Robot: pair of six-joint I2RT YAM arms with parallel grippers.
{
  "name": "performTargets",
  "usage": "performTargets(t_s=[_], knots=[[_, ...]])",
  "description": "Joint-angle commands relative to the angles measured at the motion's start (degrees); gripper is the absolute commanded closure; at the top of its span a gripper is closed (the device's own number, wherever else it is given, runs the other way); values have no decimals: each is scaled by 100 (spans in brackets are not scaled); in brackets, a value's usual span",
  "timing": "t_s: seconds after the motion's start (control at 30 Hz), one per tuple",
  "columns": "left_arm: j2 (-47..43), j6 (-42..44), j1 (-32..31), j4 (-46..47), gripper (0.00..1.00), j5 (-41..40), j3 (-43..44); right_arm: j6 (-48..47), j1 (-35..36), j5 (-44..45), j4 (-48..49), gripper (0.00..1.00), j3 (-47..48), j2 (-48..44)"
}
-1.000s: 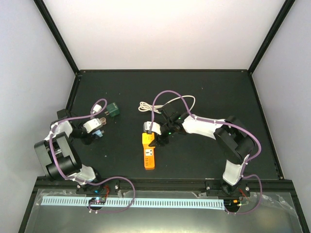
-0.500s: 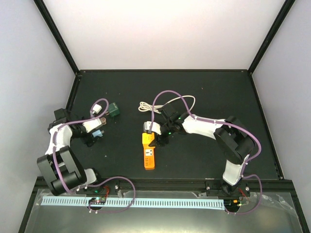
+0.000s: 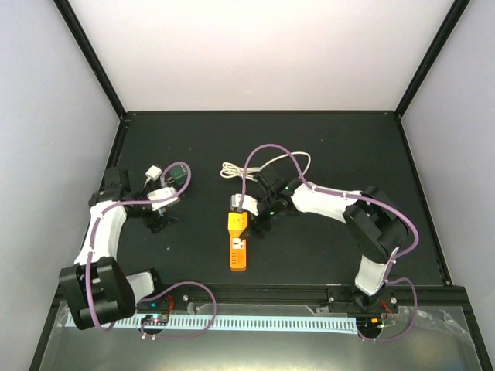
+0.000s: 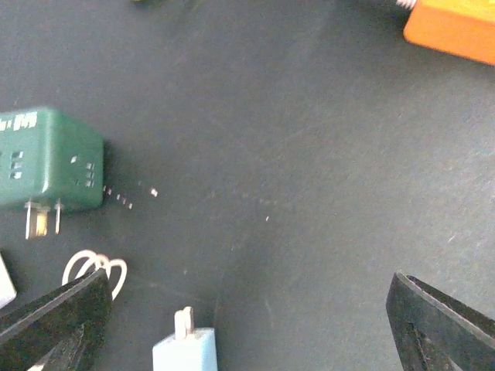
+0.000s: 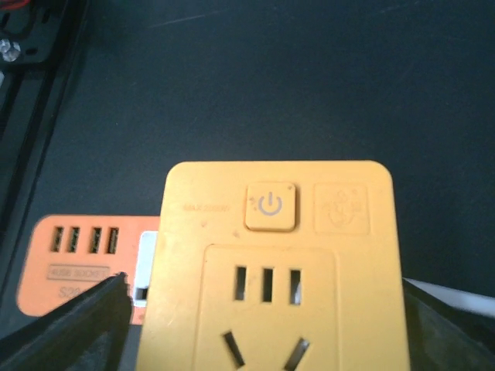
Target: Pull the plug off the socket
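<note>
The left gripper (image 4: 249, 286) is seen released, its jaws spread wide over the dark table (image 3: 348, 147). A pale blue adapter (image 4: 186, 352) lies between the fingers at the near edge of the wrist view and is touched by neither. At 12 to 1 o'clock from that gripper a dark green cube (image 4: 50, 158) with two metal prongs lies on the table, apart from both fingers.

Near the table's middle, the socket (image 3: 238, 246) is laid lengthwise from 12 to 6 o'clock. The plug (image 3: 236, 202) is seen touching the socket's 12 o'clock end, though it cannot be made out from overhead whether its prongs are seated. The cord (image 3: 286, 164) lies in a loose curve at 12 to 1 o'clock of the plug.

The right gripper (image 5: 263, 286) is held over the socket's 12 o'clock half. Its jaws are parted to either side of the yellow-orange face with the power button. A gap shows beside one finger, so nothing is grasped.
</note>
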Motion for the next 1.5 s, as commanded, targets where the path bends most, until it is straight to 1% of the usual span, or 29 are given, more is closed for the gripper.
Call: performTargets(t_s=[0.0, 0.17, 0.27, 0.43, 0.57, 0.7, 0.97, 1.03, 1.23, 1.37, 1.47], knots=[[-190, -384, -547, -76, 1, 66, 203, 186, -9, -156, -137, 1, 73, -333], [-250, -738, -1232, 24, 1, -61, 213, 299, -19, -303, -104, 0, 73, -559], [-312, -908, -1592, 96, 1, -53, 237, 411, -158, -481, -90, 0, 53, -716], [-248, -1162, -2139, 77, 1, -163, 427, 652, -685, -988, -97, 0, 2, -909], [-148, -1275, -2601, 51, 1, -277, 541, 1193, -1232, -1566, 281, 0, -235, -1210], [31, -1465, -3037, 143, 1, -343, 616, 1681, -1664, -1950, 357, 0, -225, -1250], [407, -1918, -3831, 443, 1, -465, 773, 2592, -2203, -2479, 588, 1, -377, -1143], [537, -2047, -4031, 512, 1, -487, 823, 2649, -2320, -2652, 561, 2, -430, -1164], [1001, -2251, -4490, 879, 1, -755, 930, 3033, -2395, -2415, 1290, 2, -1232, -1792], [1329, -2322, -4699, 966, 1, -860, 1089, 2838, -2396, -2346, 1047, 2, -1264, -1821], [1521, -2385, -4854, 964, 1, -889, 1189, 2851, -2396, -2245, 1113, 2, -1306, -1867]])
